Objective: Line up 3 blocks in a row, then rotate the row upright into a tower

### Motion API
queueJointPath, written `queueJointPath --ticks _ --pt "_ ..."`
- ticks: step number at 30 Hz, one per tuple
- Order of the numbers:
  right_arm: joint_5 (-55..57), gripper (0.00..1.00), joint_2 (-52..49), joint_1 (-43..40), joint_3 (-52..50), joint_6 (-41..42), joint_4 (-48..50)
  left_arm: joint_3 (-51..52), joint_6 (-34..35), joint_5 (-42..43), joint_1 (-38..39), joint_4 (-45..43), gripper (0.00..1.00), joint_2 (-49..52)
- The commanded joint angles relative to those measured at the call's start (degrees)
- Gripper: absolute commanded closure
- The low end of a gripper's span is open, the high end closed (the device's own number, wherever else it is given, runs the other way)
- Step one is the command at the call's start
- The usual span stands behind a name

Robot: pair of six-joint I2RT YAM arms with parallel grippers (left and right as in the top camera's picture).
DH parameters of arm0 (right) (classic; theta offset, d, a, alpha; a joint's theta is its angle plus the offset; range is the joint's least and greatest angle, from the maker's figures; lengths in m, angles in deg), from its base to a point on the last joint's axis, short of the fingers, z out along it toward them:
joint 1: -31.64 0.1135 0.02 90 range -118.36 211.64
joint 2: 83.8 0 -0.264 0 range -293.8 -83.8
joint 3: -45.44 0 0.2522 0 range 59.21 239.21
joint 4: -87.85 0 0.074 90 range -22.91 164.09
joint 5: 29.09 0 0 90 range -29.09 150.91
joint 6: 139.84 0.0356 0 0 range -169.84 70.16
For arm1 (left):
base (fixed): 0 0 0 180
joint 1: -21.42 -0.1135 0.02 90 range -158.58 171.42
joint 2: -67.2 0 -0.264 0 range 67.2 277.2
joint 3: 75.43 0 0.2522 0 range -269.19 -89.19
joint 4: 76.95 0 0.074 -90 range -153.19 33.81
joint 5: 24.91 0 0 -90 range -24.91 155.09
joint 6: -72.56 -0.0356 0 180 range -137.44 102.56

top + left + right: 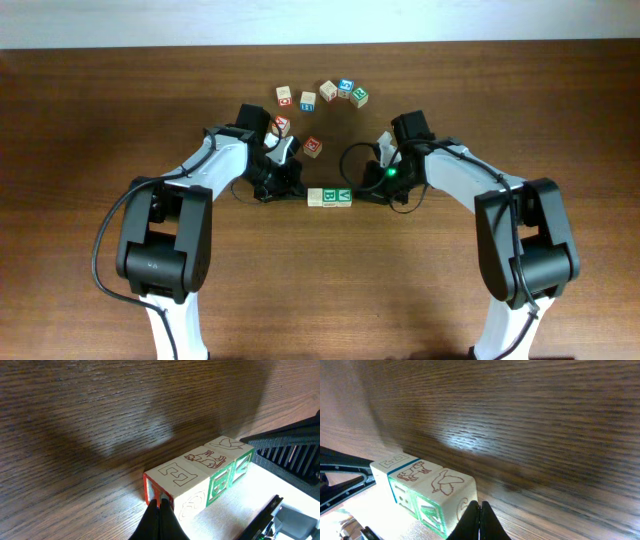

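Observation:
Three light-wood blocks (329, 197) lie end to end in a short row at the table's middle. In the left wrist view the nearest block (175, 474) has an outlined E on top and a red-edged end face; the other two (220, 450) show green side faces. My left gripper (160, 503) is shut, its tips against that red-edged end. From the right wrist, the nearest block (445, 485) carries a bird outline. My right gripper (480, 506) is shut with its tips at that block's end face. Both grippers hold nothing.
Several loose alphabet cubes lie behind the arms: a red-lettered one (284, 96), a blue-lettered one (345, 87), a green one (359, 97), and two red ones (281, 125) (313, 146) near the left arm. The table's far edge runs along the top.

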Motion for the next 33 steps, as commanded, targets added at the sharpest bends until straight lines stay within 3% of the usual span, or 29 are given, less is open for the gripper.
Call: queueJointPath --ticks 1,33 --pt "-0.8 0.96 -0.6 1.7 -0.5 0.1 0.3 0.3 -0.9 1.3 0.2 -0.1 1.0 -1.7" --pt "-5.7 0.96 1.6 4.3 0.4 -1.9 2.0 0.3 -0.9 1.3 0.3 0.1 1.0 -1.7"
